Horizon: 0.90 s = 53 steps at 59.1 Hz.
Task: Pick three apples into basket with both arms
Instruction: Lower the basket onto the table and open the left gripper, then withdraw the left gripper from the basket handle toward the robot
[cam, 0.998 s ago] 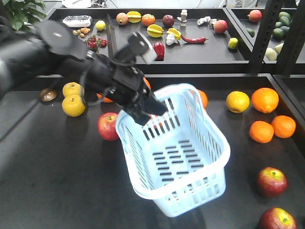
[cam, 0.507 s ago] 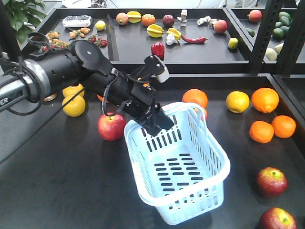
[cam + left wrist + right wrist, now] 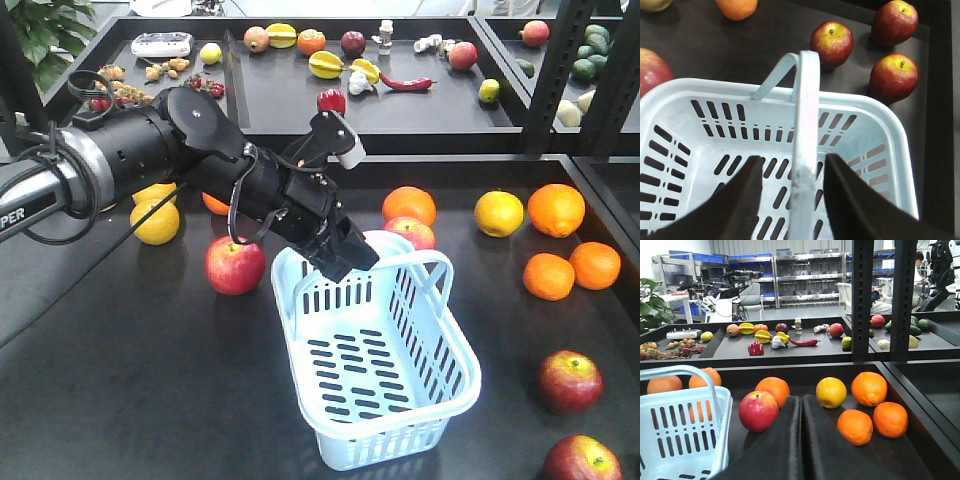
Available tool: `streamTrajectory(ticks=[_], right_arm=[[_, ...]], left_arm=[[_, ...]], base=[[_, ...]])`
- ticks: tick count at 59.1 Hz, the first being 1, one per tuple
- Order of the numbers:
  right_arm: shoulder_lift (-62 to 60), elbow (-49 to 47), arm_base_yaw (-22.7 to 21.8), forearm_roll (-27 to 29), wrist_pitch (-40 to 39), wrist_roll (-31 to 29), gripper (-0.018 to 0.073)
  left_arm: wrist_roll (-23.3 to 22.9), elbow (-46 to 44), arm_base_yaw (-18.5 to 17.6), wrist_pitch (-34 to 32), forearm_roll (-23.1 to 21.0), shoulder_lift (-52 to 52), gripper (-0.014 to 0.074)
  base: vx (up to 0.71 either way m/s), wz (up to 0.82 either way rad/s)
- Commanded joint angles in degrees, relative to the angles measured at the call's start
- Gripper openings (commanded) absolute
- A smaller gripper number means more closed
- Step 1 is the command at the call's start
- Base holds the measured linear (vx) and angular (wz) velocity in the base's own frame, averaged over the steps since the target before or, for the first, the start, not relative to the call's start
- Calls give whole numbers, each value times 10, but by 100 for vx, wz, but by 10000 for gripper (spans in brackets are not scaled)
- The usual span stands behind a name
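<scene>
I'm seeing the L arm's black claw [image 3: 795, 160] hanging over the far-L corner of the pale blue-white slotted plastic basket [image 3: 400, 440]. The basket's white swing handle [image 3: 807, 100] is running up between the two black fingers [image 3: 742, 200]. The claw is sitting part open, w/ a clear gap on the handle's L side and only a sliver on the R. So it's straddling the handle, not pinching it.

The basket is resting about mid-table on the black tabletop [image 3: 120, 380]. The widest open surface is lying to its near L.

The three dark red apples [image 3: 832, 42] are lying beyond the basket's opposite rim in the L wrist view, apart from each other and from the basket. Two of them are sitting near the darker border strip [image 3: 942, 125] along the table's side. In the front view two are showing at the near R corner, w/ bare tabletop between them and the basket.

A brighter pinkish-red apple [image 3: 235, 265] is sitting just L of the basket's far-L corner, beneath the arm. A second one [image 3: 412, 232] is crowding the far rim; can't tell if it's touching. Round oranges [image 3: 556, 208] are lying well apart to the R.

The R arm's black claw [image 3: 801, 399] is showing its fingers pressed together w/ only a seam between them, gripping nothing. The basket's corner is sitting to its L, and a black upright post [image 3: 862, 300] is standing at the table's far edge.
</scene>
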Motion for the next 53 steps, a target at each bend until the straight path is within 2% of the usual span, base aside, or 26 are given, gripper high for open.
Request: streamTrajectory(ticks=[1,18,25,33,44,53], right_arm=[[-7,6,-2,-6,-43,-4,-5],[-7,6,-2,-6,-43,-4,-5],[-7,6,-2,-6,-43,-4,-5],[-7,6,-2,-6,-43,-4,-5],[-7,6,-2,-6,-43,-4,-5],[-7,6,-2,-6,-44,-4,-5]], left_arm=[[-2,-19,-3,-13,-39,-36,330],[-6,-21,-3,27,-63,-94,316],[-6,-21,-3,57,-60,-133,267],[-27,-21,-3,100,-20,-171,160],[-130,-9,-3,163,57,-203,-8],[-135,64,-3,159,55,-234,-8]], base=[[0,0],[0,0],[0,0],[0,0],[0,0],[0,0]])
